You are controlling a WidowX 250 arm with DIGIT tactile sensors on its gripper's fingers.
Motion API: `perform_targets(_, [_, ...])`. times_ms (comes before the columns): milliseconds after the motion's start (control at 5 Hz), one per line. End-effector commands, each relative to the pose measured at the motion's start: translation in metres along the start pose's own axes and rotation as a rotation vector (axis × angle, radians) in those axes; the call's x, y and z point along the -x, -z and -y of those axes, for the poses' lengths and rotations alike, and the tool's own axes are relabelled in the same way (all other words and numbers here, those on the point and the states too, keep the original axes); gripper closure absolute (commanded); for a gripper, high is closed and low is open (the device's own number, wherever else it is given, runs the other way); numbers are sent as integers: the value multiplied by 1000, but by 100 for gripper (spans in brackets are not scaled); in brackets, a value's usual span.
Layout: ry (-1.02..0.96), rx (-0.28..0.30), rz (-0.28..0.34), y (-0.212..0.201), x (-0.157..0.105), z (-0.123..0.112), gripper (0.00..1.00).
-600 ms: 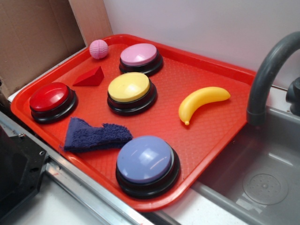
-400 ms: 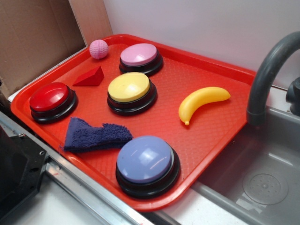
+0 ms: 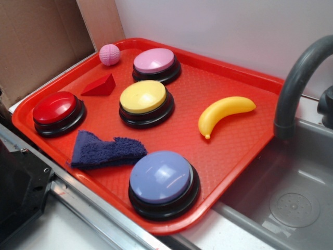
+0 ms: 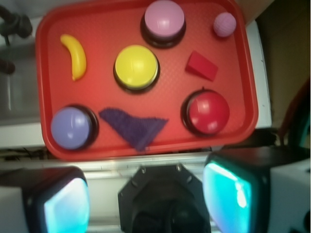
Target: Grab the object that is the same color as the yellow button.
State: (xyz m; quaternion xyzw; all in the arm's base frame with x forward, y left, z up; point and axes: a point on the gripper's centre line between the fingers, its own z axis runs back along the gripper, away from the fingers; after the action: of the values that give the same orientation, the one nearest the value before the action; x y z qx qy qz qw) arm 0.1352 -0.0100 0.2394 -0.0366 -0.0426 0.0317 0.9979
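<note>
A small yellow toy banana [image 3: 225, 114] lies on the right part of the red tray [image 3: 229, 161], and shows in the wrist view [image 4: 74, 56] at the upper left. The yellow button [image 3: 144, 99] on its black base stands mid-tray, left of the banana; it also shows in the wrist view [image 4: 136, 66]. My gripper [image 4: 148, 199] shows only in the wrist view, high above and off the tray's near edge. Its two cyan pads [image 4: 228, 194] stand wide apart with nothing between them.
Also on the tray: a pink button [image 3: 154, 62], a red button [image 3: 56, 109], a lavender-blue button [image 3: 162, 179], a pink ball [image 3: 109, 54], a red wedge [image 3: 100, 86] and a dark blue cloth [image 3: 104, 151]. A grey faucet [image 3: 296, 78] and sink [image 3: 291, 203] are at right.
</note>
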Motion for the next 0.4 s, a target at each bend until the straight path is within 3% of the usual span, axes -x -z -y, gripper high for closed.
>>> perform_targets(0, [-78, 97, 78, -24, -72, -21, 0])
perform_targets(200, [24, 139, 87, -26, -104, 13, 0])
